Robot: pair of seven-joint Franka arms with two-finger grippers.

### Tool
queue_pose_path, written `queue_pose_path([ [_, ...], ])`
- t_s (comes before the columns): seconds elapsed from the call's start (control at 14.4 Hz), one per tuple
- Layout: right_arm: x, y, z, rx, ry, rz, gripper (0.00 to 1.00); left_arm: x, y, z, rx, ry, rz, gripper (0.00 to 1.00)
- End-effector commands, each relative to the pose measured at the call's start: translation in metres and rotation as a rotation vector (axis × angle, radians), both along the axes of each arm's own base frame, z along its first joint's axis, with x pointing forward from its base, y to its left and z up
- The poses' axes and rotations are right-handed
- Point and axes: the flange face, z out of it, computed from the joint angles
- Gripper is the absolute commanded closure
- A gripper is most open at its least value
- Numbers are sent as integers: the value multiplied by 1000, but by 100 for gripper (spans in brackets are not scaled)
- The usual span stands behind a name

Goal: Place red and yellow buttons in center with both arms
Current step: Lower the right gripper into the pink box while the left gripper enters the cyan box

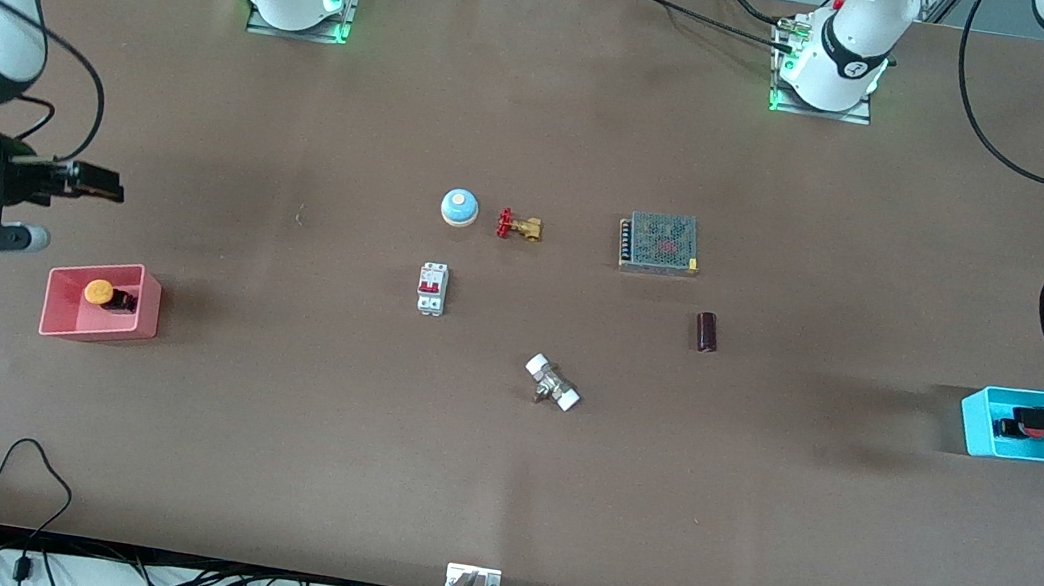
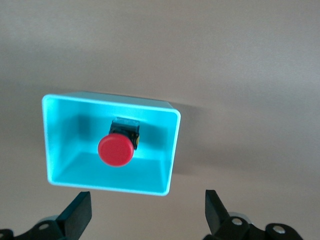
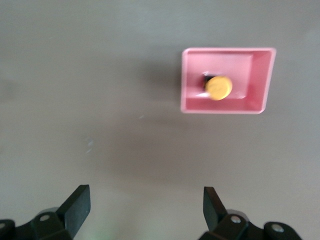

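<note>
- Your red button (image 2: 116, 149) sits in the cyan bin (image 2: 172, 150), directly beneath the left gripper (image 2: 148, 212), whose fingers stand wide apart above the bin.
- Your yellow button (image 3: 218, 87) lies in the pink bin (image 3: 189, 85), off to one side of the right gripper (image 3: 146, 210), which hovers over bare table (image 1: 283, 423) with fingers spread.
- Both look light and rigid, with smooth caps likely to slip; take each by its black body.
- Each bin holds only its button.
</note>
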Motion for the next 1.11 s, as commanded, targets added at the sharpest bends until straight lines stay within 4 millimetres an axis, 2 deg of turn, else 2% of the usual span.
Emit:
queue_pose_path([
  [0.0, 13, -39, -28, -20, -29, 49, 0, 4, 21, -5, 2, -38, -76, 0],
  [0.21, 28, -58, -62, -39, -83, 43, 0, 0, 30, -23, -12, -30, -121, 0],
  [0.42, 41, -66, -101, -41, -125, 42, 0, 0, 38, -38, -14, -47, -144, 0],
  [0.55, 47, -68, -119, -53, -154, 50, 0, -1, 42, -49, -19, -49, -155, 0],
  [0.9, 38, -72, -163, -70, -217, 61, 0, -1, 46, -53, -23, -58, -148, 0],
  [1.04, 37, -62, -173, -65, -235, 66, 0, -3, 45, -63, -45, -52, -141, 2],
])
